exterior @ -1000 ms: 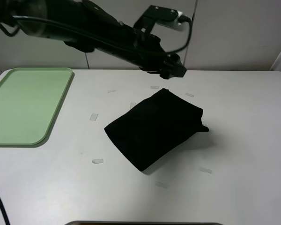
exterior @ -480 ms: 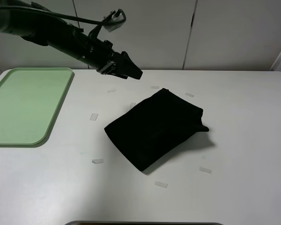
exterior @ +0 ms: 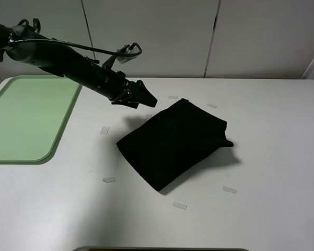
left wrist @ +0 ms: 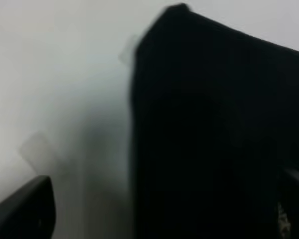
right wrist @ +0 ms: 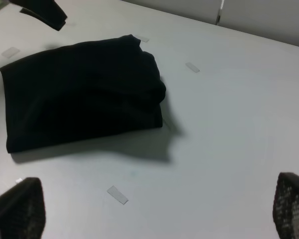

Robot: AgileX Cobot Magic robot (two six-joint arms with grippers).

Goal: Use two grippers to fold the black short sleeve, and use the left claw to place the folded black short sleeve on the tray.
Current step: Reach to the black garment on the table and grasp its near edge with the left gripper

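Tray (exterior: 26, 117) lies at the 9 o'clock edge of the table (exterior: 272, 157), holding nothing. Left claw (exterior: 145, 98) hangs over the table between tray and black short sleeve (exterior: 174, 142), fingers (left wrist: 25, 209) spread wide and gripping nothing. Folded into a thick rectangle, the garment rests at table center; the right gripper (right wrist: 154, 209), seen only by its wrist camera, also stands fully open and holds nothing.

Bare table (exterior: 261, 157) rings the black short sleeve (exterior: 175, 144) — only the left gripper (exterior: 141, 97) hangs close
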